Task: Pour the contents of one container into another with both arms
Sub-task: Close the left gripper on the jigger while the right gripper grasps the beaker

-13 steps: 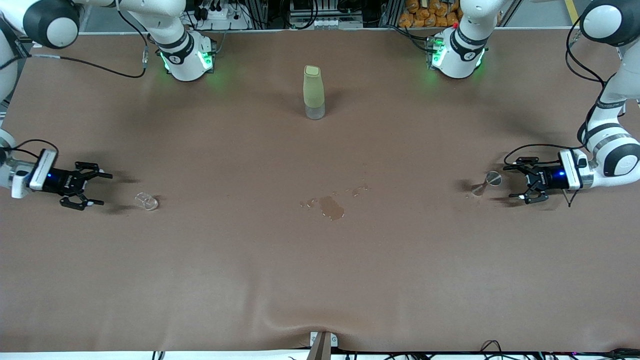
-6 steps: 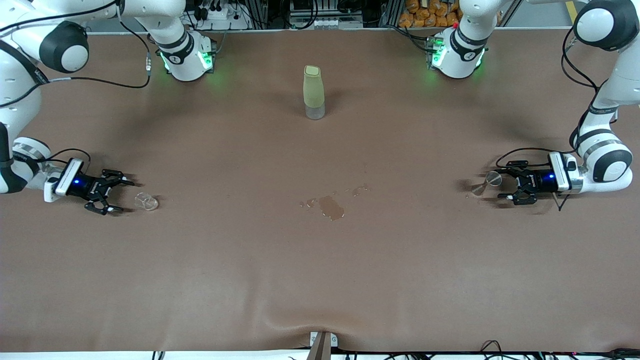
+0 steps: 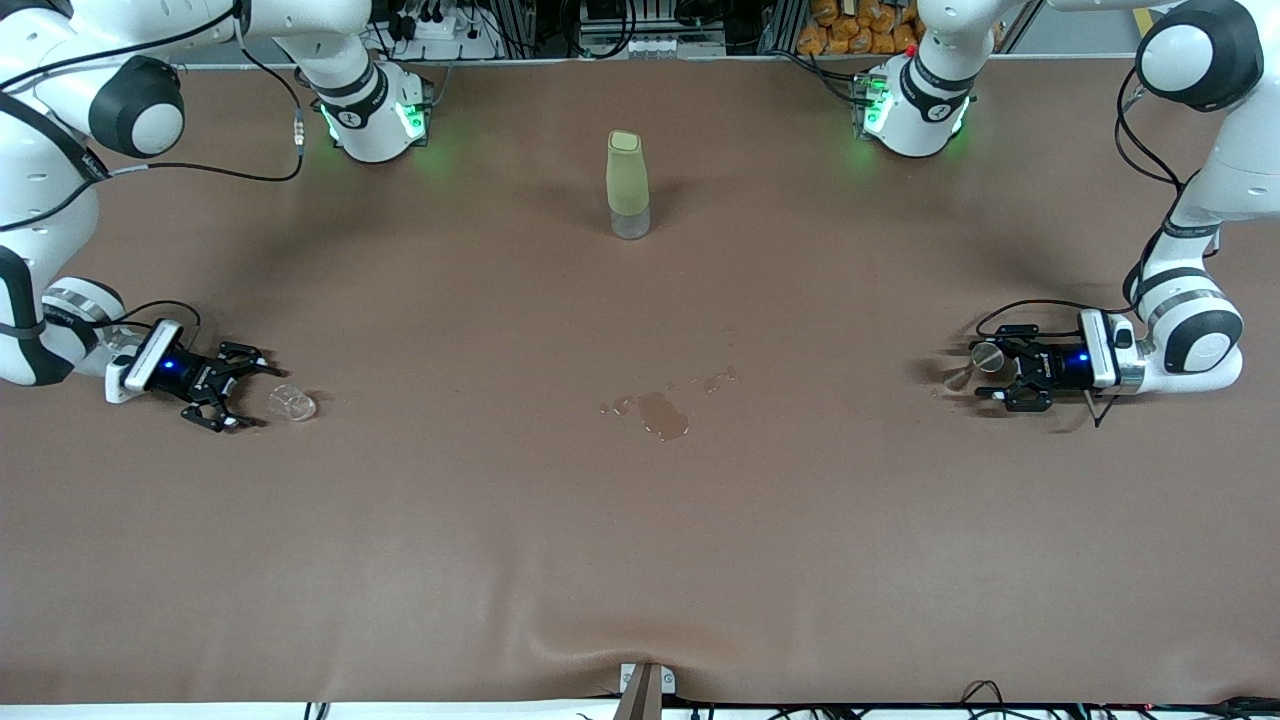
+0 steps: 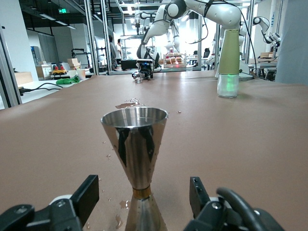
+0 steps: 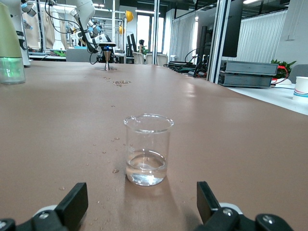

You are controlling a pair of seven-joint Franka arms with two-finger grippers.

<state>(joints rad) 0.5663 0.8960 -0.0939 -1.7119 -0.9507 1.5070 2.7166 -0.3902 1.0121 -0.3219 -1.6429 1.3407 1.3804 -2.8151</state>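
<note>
The steel jigger (image 4: 135, 159) stands upright between the left gripper's (image 3: 990, 375) spread fingers, not yet clamped; the glass cup (image 5: 147, 149) stands just ahead of the right gripper's (image 3: 240, 392) open fingers.

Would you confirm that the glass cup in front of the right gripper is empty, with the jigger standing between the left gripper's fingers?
Not quite: the glass cup holds a little clear liquid, as the right wrist view shows. The jigger does stand between the left gripper's fingers.
</note>
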